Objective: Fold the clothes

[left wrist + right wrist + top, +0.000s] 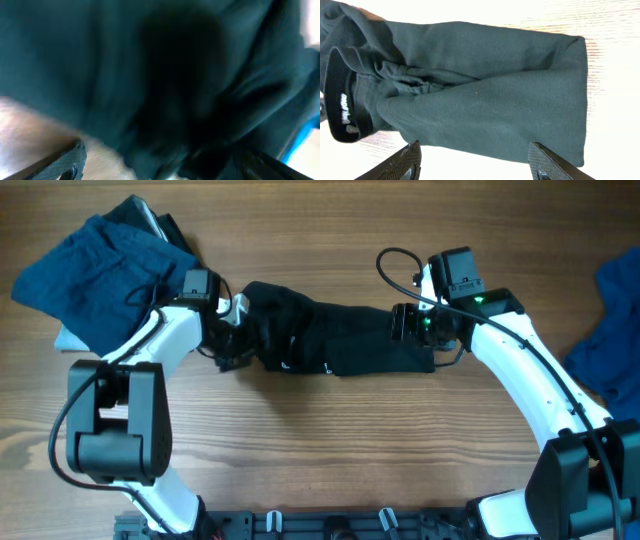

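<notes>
A black garment (340, 330) lies bunched in a long strip across the middle of the table. In the right wrist view it (485, 95) lies flat, with a black waistband with white lettering (342, 107) at the left. My left gripper (232, 332) is at the garment's left end. In the blurred left wrist view its fingers (160, 152) are wide apart, with dark fabric (150, 75) filling the frame and reaching down between them. My right gripper (415, 325) is over the garment's right end, open (474, 146), with its fingers just past the fabric's edge.
A pile of blue and dark garments (95, 270) lies at the back left, close behind the left arm. Another blue garment (615, 320) lies at the right edge. The table is bare wood (330, 440) in front of the black garment.
</notes>
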Motion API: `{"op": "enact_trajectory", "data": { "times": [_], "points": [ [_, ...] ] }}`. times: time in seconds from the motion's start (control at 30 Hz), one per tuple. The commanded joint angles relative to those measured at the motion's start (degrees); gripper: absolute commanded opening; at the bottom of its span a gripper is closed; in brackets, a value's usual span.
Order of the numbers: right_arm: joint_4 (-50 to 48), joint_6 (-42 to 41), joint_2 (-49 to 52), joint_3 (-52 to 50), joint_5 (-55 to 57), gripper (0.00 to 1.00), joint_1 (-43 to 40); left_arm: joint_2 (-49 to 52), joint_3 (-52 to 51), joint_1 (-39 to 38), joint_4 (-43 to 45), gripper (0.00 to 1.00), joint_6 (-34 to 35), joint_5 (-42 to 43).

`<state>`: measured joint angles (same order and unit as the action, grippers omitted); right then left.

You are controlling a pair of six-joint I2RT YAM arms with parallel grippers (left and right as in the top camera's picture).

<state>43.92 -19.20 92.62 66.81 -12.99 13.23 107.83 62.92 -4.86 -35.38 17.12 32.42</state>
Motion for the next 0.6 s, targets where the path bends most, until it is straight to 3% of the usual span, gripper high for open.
{"op": "enact_trajectory", "data": {
  "times": [0.0, 0.07, 0.1, 0.17, 0.2, 0.23, 0.3, 0.4, 0.57],
  "points": [
    [0.09, 1.20, -0.39, -0.33, 0.70, 0.69, -0.02, 4.74, -1.01, -0.31, 7.54, 0.88, 1.75, 5.33],
    [0.09, 1.18, -0.39, -0.33, 0.70, 0.69, -0.02, 4.81, -1.01, -0.92, 10.40, 0.84, 1.77, 5.75],
    [0.09, 1.18, -0.39, -0.33, 0.70, 0.69, -0.02, 4.79, -0.98, -1.46, 11.52, 0.73, 1.75, 5.97],
    [0.39, 1.20, -0.39, -0.33, 0.70, 0.69, -0.02, 4.79, -0.98, -1.99, 12.41, 0.38, 1.75, 6.14],
    [0.59, 1.22, -0.39, -0.33, 0.72, 0.69, -0.02, 4.76, -0.96, -2.01, 12.57, 0.14, 1.75, 6.38],
    [0.79, 1.25, -0.39, -0.33, 0.74, 0.69, -0.02, 4.48, -0.92, -1.81, 12.55, 0.04, 1.75, 7.74],
    [1.20, 1.77, -0.39, -0.33, 0.74, 0.69, -0.02, 2.71, -0.04, -0.74, 10.16, 0.04, 1.75, 11.65],
    [1.62, 2.75, -0.39, -0.33, 0.76, 0.69, -0.02, -3.34, 2.25, 0.94, 4.79, 0.04, -0.55, 10.60],
    [1.27, 2.67, -0.37, -0.33, 0.79, 0.70, -0.02, -16.33, 9.07, -2.82, -5.25, 0.04, -3.41, -2.93]
  ]
}}
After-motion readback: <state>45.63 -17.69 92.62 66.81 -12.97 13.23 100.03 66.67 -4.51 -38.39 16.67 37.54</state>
